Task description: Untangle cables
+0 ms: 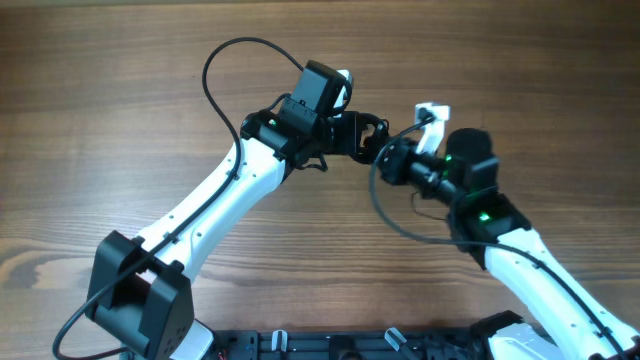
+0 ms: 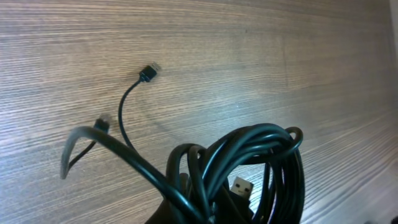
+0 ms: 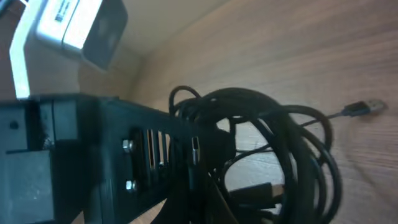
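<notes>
Cables [image 3: 249,102] hang bundled in the clenched left hand [image 1: 360,133], with the right hand [image 1: 393,155] clenched beside it, grip unclear; next, probably draw one loop free.

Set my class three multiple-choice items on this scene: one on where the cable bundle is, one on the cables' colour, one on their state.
1. Where is the cable bundle?
A. between the left tool and the right tool
B. at a table corner
C. under an arm's base

2. What colour are the cables?
A. white
B. black
C. red

3. How do the cables lie?
A. straight and apart
B. looped together, with a plug end out on the table
C. coiled in a box

Answers:
1 A, the overhead view shows both tools meeting at the bundle.
2 B, every cord is black in both wrist views.
3 B, the left wrist view shows the loops crossing.
</notes>
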### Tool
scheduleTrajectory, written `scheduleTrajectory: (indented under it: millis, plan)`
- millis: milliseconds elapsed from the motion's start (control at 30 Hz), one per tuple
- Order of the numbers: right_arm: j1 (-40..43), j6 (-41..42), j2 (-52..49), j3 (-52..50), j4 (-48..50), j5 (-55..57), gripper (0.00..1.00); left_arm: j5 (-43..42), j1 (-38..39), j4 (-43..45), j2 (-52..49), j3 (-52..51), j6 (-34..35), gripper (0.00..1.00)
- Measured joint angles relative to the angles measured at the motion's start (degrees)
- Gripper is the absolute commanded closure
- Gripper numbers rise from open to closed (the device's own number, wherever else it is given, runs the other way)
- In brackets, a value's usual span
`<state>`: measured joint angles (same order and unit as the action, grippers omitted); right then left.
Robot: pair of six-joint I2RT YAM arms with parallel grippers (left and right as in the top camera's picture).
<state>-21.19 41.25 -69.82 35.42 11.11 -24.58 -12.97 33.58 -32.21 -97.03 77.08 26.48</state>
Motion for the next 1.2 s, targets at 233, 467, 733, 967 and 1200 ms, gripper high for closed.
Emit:
scheduleTrajectory:
  millis: [233, 467, 733, 967, 1200]
  plan:
    - [-2.0, -0.8, 0.0, 0.0, -1.9, 10.3, 0.96, -2.8, -0.6, -0.2, 0.0, 0.0, -0.3, 0.96]
    - [-2.4, -2.6, 0.0, 0.0, -1.4, 16.5, 0.95, -7.2, -0.4, -0.8, 0.0, 0.0, -1.5, 0.95]
    - [-2.2, -7.3, -0.2, 0.0, -3.9, 11.9, 0.92, -8.9, -0.3, 1.5, 0.0, 0.0, 1.2, 0.95]
    - [-1.7, -9.7, -0.3, 0.0, -4.3, 9.0, 0.39, -7.7, -0.7, 3.1, 0.0, -0.3, 2.9, 0.94]
    - [0.7, -7.0, 1.5, 0.0, -5.4, 9.6, 0.2, -8.2, -1.0, 3.6, 0.0, -0.3, 3.5, 0.94]
